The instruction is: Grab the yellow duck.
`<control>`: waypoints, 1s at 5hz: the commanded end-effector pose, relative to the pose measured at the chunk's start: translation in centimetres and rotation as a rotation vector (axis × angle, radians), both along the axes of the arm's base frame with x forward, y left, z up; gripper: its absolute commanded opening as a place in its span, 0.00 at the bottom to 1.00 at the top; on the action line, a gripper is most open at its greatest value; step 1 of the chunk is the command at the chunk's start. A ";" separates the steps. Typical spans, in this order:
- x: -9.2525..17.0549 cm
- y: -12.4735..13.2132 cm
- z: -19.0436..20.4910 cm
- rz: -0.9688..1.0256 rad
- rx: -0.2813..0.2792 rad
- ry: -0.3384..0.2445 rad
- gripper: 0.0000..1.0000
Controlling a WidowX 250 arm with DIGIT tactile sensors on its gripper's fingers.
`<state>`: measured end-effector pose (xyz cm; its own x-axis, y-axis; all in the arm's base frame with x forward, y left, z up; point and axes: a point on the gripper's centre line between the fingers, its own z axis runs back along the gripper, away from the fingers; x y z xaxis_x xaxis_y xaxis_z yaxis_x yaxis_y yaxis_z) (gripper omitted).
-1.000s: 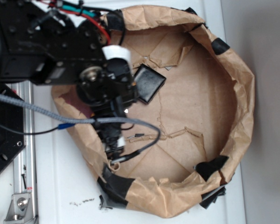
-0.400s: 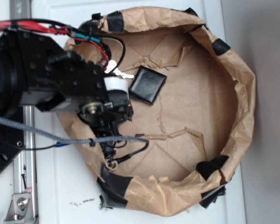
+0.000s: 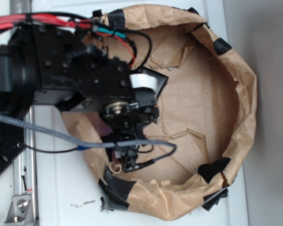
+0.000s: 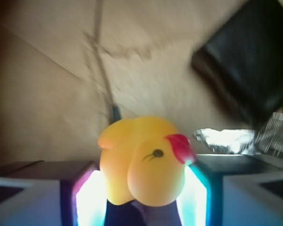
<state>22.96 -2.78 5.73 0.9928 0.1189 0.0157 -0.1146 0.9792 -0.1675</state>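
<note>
Since a second ago the arm has swung right and further over the paper ring, so its black body now covers most of the black wallet that was sitting in plain sight before; only one corner of it pokes out in the exterior view. The brown paper ring with its black tape patches looks the same as it did. From the wrist cam, the yellow duck sits right between the two fingers of the gripper, with the left finger and the right one flanking it close on both sides. The jaws look closed in around the duck's body, though blur and glare at the pads make it hard to tell whether they're actually touching it. The duck's red-orange patch and small dark eye point to the right in that view. The wallet shows up top right of the wrist shot, well apart from the duck, with something shiny and crinkled just below it. As for brands or labels, no text is readable on anything, the wallet's just plain black.
</note>
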 end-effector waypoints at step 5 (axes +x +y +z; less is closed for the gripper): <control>3.2 0.2 8.9 0.135 0.146 -0.275 0.00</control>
